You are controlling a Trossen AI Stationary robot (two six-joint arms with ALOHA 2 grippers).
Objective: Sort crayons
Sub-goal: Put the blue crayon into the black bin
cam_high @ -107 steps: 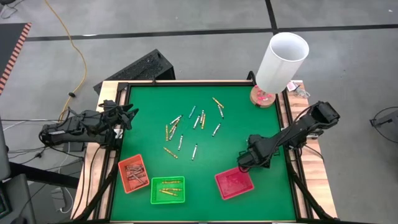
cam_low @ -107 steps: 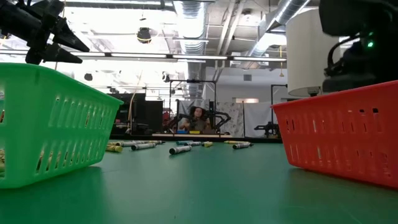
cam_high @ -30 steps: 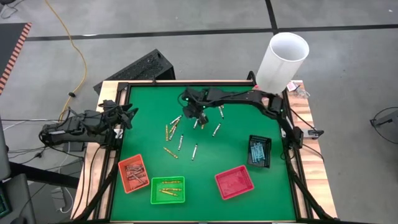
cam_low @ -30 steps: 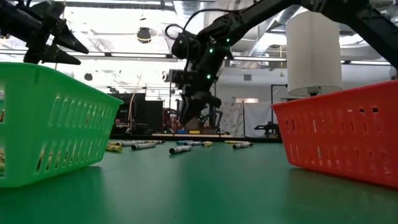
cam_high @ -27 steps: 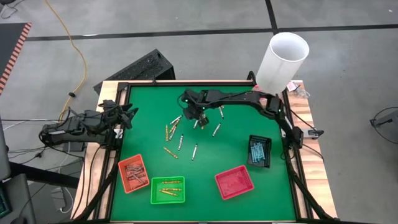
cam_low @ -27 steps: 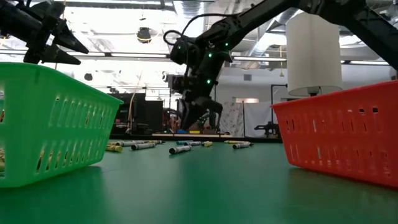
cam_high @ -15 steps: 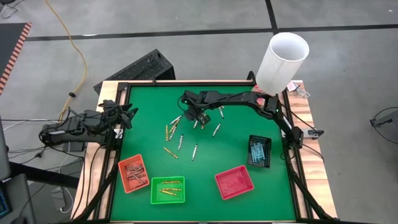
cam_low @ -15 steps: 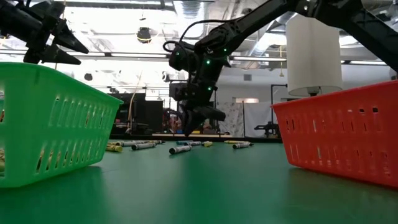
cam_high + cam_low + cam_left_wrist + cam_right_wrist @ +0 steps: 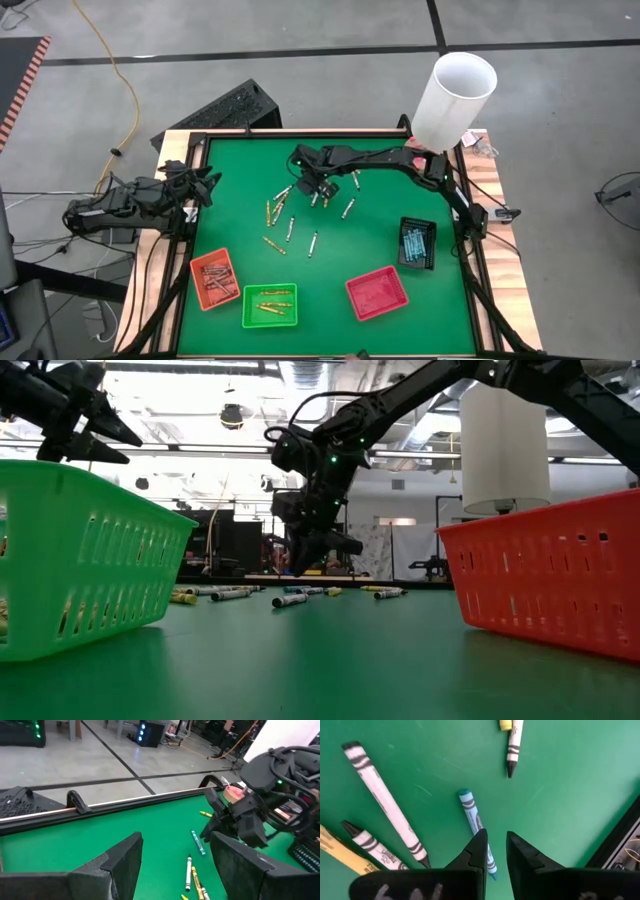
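The right gripper point(image 9: 495, 852), fingers narrowly apart and empty, hovers over a blue crayon point(image 9: 477, 828) among the scattered far-centre crayons point(image 9: 290, 215); it should straddle the stick squarely before closing. The left gripper point(image 9: 175, 860) waits half open at the left edge. The black tray point(image 9: 416, 244) holds blue crayons, the green tray point(image 9: 269, 306) gold ones.

right arm is off the red tray point(image 9: 377, 294), now stretched across to the far-centre crayons point(image 9: 300, 208). right gripper point(image 9: 311, 186) comes down over a light blue crayon point(image 9: 477, 832), fingers a narrow gap apart.
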